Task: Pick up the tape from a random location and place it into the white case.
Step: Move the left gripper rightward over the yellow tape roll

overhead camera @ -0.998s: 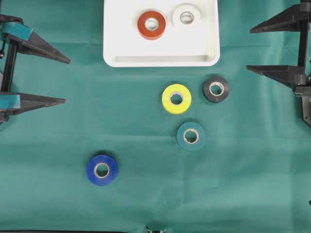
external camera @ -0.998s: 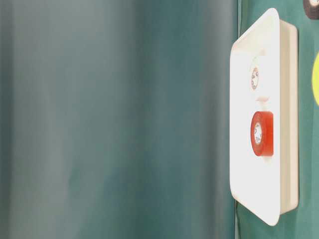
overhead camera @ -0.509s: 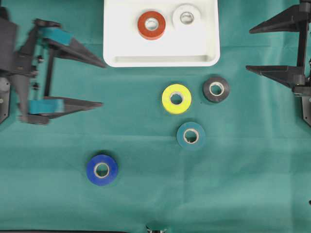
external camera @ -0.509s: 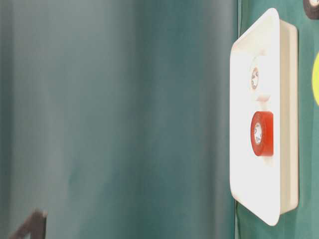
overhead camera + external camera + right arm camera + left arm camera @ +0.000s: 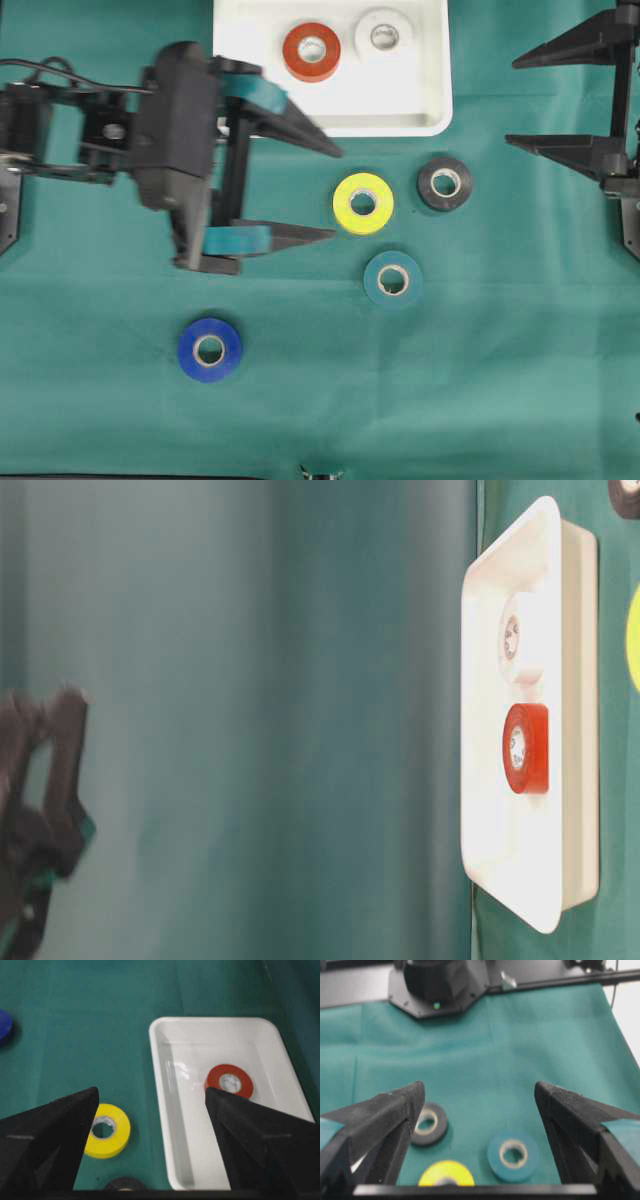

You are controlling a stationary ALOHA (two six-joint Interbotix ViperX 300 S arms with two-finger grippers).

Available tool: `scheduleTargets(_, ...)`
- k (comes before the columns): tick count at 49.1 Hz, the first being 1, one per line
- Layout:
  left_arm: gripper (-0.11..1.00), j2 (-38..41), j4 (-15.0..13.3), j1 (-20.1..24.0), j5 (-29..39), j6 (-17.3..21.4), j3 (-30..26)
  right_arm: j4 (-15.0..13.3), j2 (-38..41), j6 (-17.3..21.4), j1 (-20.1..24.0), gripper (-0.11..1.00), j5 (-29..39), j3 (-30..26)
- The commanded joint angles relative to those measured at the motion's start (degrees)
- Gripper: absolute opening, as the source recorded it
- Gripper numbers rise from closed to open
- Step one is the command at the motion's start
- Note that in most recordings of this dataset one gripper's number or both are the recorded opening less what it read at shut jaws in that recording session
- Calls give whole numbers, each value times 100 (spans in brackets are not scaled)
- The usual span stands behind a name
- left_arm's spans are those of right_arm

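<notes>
Presently: white case at the far edge of the green-clothed counter, containing a red tape roll and a white tape roll side by side. Loose on the cloth: yellow tape roll, black tape roll, teal tape roll, blue tape roll. Left tool, jaws spread wide, empty, just beside the yellow roll. Right tool, likewise spread wide, empty, at the right edge.
</notes>
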Motion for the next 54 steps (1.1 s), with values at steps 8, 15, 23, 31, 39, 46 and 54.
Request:
scheduleTargets(8,98,466,18,-9,-44,53,-791,-18,9,-26,9,86,-35,-44)
scheduleTargets(15,98,703,18,26,-35,53,-1037,-26,0,-44,9,86,-35,-35)
scheduleTargets(23,98,888,18,44,-18,53,-1213,-53,9,-44,9,86,-35,-35)
scheduleTargets(31,98,923,18,88,114,18,-1292,-53,9,-44,9,86,-26,-35)
scheduleTargets(39,98,1011,9,123,492,-18,-1424,-53,9,-44,9,86,-26,-35)
scheduleTargets(46,98,1274,9,132,1424,-70,-1863,-53,0,-35,9,86,-26,-44)
scheduleTargets(54,98,1670,26,123,2742,-193,-2610,-53,0,-26,9,86,-18,-35)
